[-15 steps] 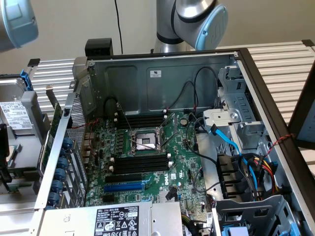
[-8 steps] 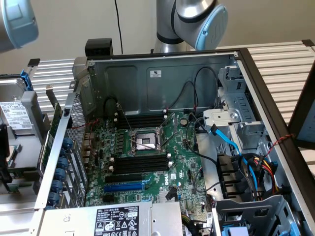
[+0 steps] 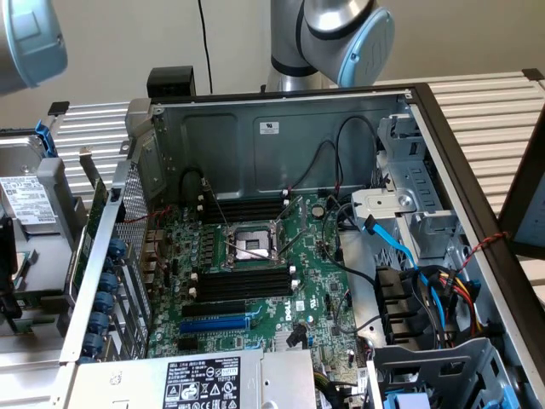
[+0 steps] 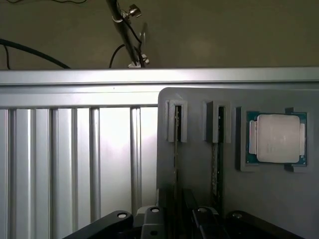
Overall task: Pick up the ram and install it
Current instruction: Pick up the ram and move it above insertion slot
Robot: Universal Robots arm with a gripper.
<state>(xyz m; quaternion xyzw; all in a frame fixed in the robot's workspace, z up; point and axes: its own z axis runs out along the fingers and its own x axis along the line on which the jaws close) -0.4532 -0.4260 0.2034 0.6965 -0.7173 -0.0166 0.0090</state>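
A ribbed, silver metal table [image 3: 481, 98] runs across the upper right and the left edge of the exterior frame. An open computer case [image 3: 281, 128] lies on it, filling the middle, with a small black box [image 3: 170, 82] behind it at upper left. The wrist view has a grey holder [image 4: 194, 169] lying flat on the same ribs, carrying two ram sticks [image 4: 176, 149] on edge and a processor [image 4: 277, 138].
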